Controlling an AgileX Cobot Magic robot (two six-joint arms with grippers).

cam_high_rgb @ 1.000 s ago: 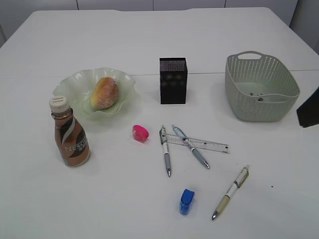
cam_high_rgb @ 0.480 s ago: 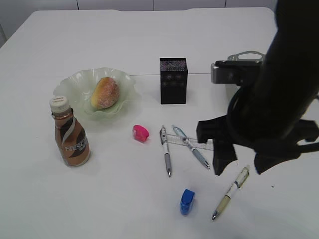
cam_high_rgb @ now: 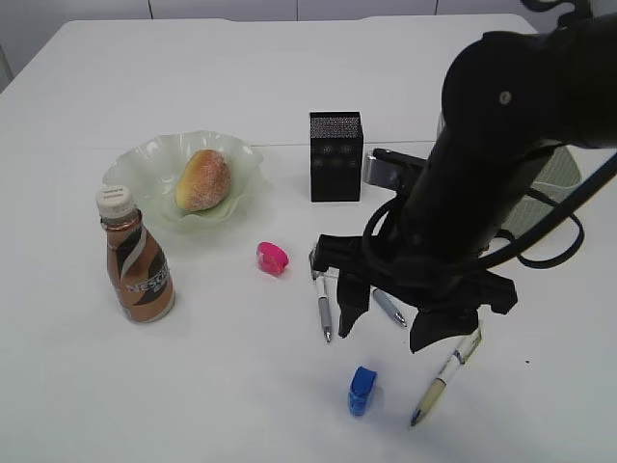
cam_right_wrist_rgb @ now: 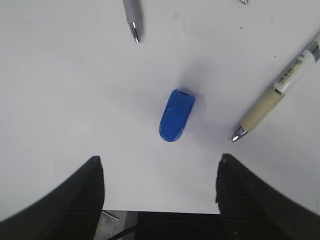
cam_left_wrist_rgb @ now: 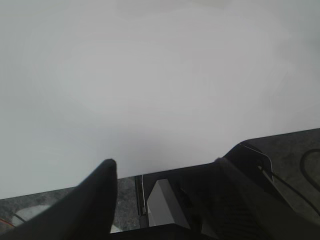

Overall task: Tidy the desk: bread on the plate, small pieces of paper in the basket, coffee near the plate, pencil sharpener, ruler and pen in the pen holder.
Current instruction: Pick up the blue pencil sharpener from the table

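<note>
The small blue plastic pencil sharpener (cam_right_wrist_rgb: 176, 115) looks light, stiff and a bit slick, so I'd pinch it across its narrow flat sides. It's a rounded, bullet-shaped block with a dark opening at one end. It lies on the white table (cam_high_rgb: 231, 386), at about twelve o'clock from the right gripper (cam_right_wrist_rgb: 159, 187), which hangs open and empty over it.
</note>
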